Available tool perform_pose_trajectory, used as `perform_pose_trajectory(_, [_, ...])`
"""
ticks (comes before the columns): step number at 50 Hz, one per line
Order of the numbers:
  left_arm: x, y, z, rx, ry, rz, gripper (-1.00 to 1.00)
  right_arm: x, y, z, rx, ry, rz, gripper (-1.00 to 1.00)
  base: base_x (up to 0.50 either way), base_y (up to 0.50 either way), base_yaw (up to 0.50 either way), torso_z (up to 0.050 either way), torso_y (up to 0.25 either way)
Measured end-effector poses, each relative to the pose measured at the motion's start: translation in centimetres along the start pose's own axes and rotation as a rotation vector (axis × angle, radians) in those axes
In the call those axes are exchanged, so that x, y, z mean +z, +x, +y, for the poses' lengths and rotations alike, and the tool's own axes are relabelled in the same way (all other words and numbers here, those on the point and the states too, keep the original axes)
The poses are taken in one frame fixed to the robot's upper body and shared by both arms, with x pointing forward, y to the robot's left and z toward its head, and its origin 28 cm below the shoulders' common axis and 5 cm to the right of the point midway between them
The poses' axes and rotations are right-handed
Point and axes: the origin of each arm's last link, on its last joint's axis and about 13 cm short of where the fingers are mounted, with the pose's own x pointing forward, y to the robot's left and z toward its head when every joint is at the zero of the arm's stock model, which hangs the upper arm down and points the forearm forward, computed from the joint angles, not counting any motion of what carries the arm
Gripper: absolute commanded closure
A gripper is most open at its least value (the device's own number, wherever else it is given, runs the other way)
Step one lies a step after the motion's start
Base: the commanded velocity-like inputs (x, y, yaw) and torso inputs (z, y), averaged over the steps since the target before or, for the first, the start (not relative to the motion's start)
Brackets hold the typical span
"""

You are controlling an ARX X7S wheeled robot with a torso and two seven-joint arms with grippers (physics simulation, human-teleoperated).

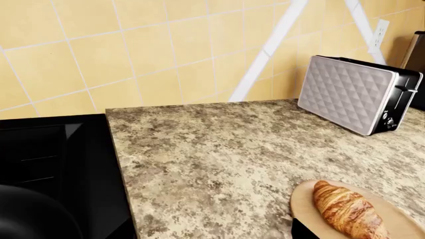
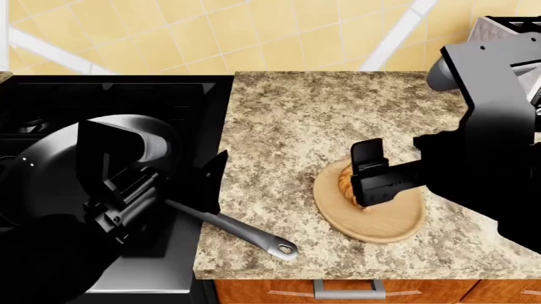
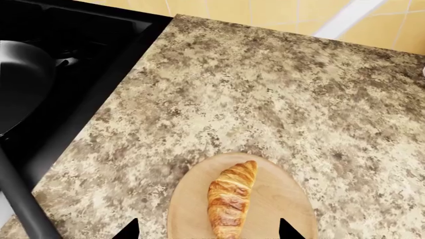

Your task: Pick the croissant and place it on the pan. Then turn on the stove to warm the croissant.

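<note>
The croissant [image 3: 229, 201] lies on a round tan wooden plate [image 3: 282, 196] on the counter. In the head view only a part of the croissant [image 2: 345, 185] shows beside my right gripper [image 2: 365, 180]. The right gripper [image 3: 207, 231] hangs high above it, open, not yet around the pastry. The black pan [image 2: 50, 171] sits on the stove [image 2: 101, 95], and its handle [image 2: 245, 233] reaches out over the counter. My left gripper [image 2: 165, 168] is open and empty above the pan's right rim. The croissant also shows in the left wrist view [image 1: 349, 211].
A silver quilted toaster [image 1: 355, 92] stands at the back right of the speckled stone counter [image 2: 305, 120], against the yellow tiled wall. The pan handle lies across the counter's front left corner. A drawer handle [image 2: 348, 288] shows below the counter edge.
</note>
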Motion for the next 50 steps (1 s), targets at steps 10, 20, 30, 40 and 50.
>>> perform_pose_trajectory(10, [0.0, 0.2, 0.3, 0.001, -0.003, -0.005, -1.0, 1.3, 1.3, -1.2, 0.022, 0.02, 0.051, -1.0, 0.0, 0.0, 0.0, 0.0, 0.0])
perform_pose_trajectory(20, [0.1, 0.4, 0.7, 0.008, 0.012, -0.017, -1.0, 2.0, 2.9, -2.5, 0.026, 0.038, 0.076, -1.0, 0.0, 0.0, 0.0, 0.0, 0.0])
perform_pose_trajectory(30, [0.0, 0.8, 1.0, 0.009, 0.017, -0.024, -1.0, 2.3, 4.6, -3.5, 0.026, 0.061, 0.1, -1.0, 0.0, 0.0, 0.0, 0.0, 0.0])
perform_pose_trajectory(40, [0.0, 1.1, 1.2, 0.008, 0.018, -0.024, -1.0, 2.1, 6.3, -4.2, 0.034, 0.075, 0.119, -1.0, 0.0, 0.0, 0.0, 0.0, 0.0])
perform_pose_trajectory(50, [-0.2, 1.4, 1.4, 0.009, 0.016, -0.019, -1.0, 1.8, 7.9, -4.7, 0.041, 0.086, 0.137, -1.0, 0.0, 0.0, 0.0, 0.0, 0.0])
